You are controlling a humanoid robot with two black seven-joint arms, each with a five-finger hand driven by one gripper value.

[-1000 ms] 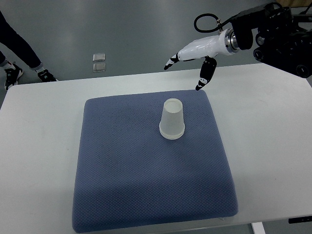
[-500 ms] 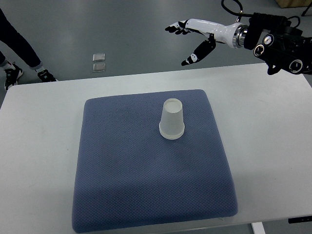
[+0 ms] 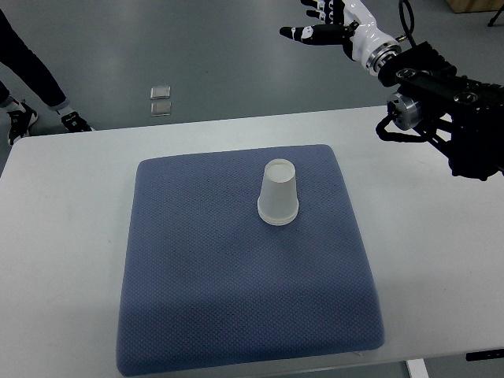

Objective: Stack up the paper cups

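A stack of white paper cups stands upside down on the blue cushion, a little right of its middle and toward the far side. My right hand is raised high at the top edge of the view, far beyond the table's back edge, with its fingers spread and holding nothing. Its black arm comes in from the right. The left arm is out of view.
The cushion lies on a white table. A person's legs and shoes show on the floor at the upper left. Two small square plates sit on the floor behind the table.
My right hand has lifted from just above the cushion's far right corner up and away to the top of the view, fingers staying spread. The cups have not moved.
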